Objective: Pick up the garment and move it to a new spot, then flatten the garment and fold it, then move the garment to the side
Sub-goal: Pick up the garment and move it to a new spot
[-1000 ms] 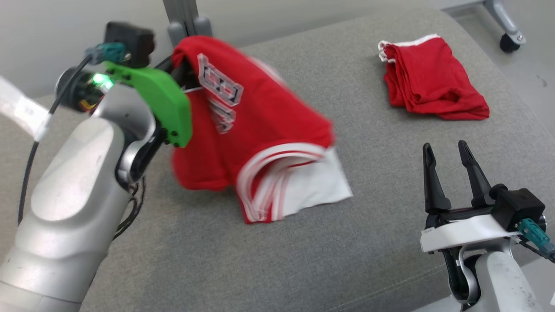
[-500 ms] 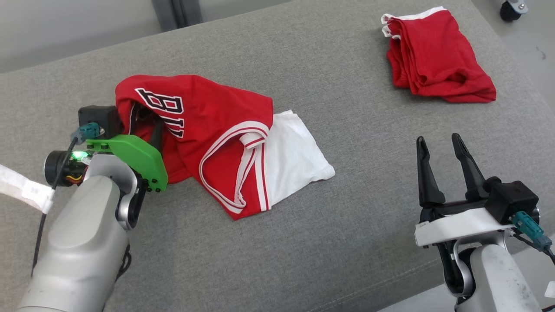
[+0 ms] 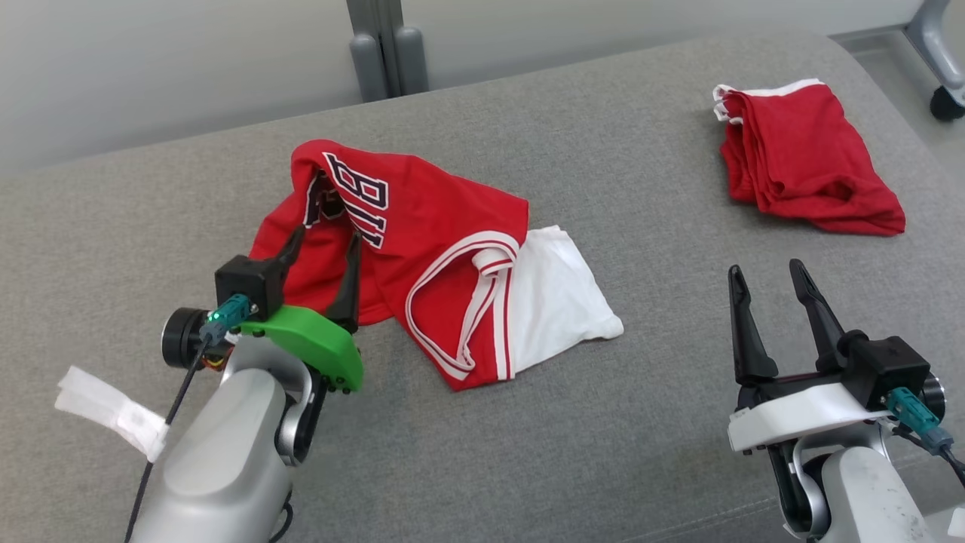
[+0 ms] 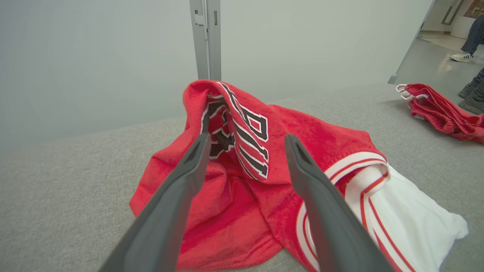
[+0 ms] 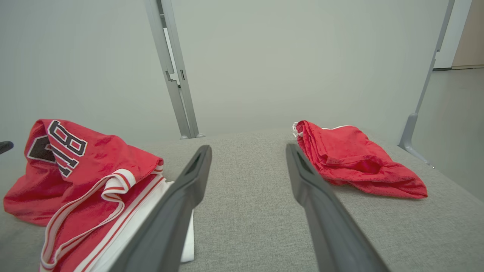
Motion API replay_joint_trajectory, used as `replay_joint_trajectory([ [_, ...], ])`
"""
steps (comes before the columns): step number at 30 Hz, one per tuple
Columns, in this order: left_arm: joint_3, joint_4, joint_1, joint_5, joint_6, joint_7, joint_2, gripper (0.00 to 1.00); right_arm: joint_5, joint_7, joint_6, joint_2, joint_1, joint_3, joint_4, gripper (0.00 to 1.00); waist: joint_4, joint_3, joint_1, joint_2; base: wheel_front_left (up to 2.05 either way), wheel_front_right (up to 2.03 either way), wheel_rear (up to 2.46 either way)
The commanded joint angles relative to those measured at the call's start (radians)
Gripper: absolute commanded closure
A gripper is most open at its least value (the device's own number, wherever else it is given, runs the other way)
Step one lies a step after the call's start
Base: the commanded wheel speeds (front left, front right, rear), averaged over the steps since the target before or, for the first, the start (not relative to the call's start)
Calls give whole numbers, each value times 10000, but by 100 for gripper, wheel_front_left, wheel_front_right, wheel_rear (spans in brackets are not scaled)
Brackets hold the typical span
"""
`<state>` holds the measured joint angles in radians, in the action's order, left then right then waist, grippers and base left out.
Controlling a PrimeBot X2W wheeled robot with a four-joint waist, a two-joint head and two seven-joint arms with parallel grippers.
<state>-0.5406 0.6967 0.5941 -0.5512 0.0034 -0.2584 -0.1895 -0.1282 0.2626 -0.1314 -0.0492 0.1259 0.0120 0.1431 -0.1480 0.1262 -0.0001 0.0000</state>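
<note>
The garment (image 3: 422, 249) is a red jersey with black lettering, white trim and a white underside, lying crumpled on the grey cushion (image 3: 603, 452); it also shows in the left wrist view (image 4: 264, 166) and the right wrist view (image 5: 83, 177). My left gripper (image 3: 326, 240) stands open just over the garment's near-left edge, nothing between its fingers (image 4: 177, 196). My right gripper (image 3: 765, 273) is open at the lower right, well clear of the garment, with bare cushion between its fingers (image 5: 181, 200).
A second red garment (image 3: 807, 162) lies bunched at the cushion's far right (image 5: 355, 162). A grey post (image 3: 384, 45) rises behind the cushion against a pale wall. A wheeled frame leg (image 3: 942, 68) stands at far right. A person's shoes (image 4: 463, 56) show on the floor.
My left gripper opened and let the garment drop onto the cushion, then drew back toward me. The head camera shifted. The right gripper stayed open and still.
</note>
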Motion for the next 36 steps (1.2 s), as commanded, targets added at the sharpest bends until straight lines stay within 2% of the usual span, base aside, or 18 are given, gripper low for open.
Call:
replay_joint_trajectory([
  [1, 94, -314, -396, 34, 83, -61, 2, 0, 59, 29, 16, -25, -151, 67, 19, 0, 495, -581, 1, 0, 0, 0, 0],
  [9, 898, -2870, -2876, 333, 726, -67, -61, 0, 418, 15, 16, -23, -518, 169, 58, 0, 913, -1220, 1, 0, 0, 0, 0],
  [16, 1787, -4270, -4776, 478, 1191, -67, 87, 0, 487, -8, 16, -23, -880, 101, 107, 0, 1055, -1335, 1, 0, 0, 0, 0],
  [24, 2450, -5214, -5933, 894, 1180, -70, 444, 0, -25, 10, 16, -25, -1200, -211, 296, 0, 1179, -1371, 1, 0, 0, 0, 0],
  [36, 3171, -5531, -6722, 1387, 1075, -69, 739, 0, -226, 32, 16, -24, -1191, -359, 486, 0, 1238, -1363, 1, 0, 0, 0, 0],
])
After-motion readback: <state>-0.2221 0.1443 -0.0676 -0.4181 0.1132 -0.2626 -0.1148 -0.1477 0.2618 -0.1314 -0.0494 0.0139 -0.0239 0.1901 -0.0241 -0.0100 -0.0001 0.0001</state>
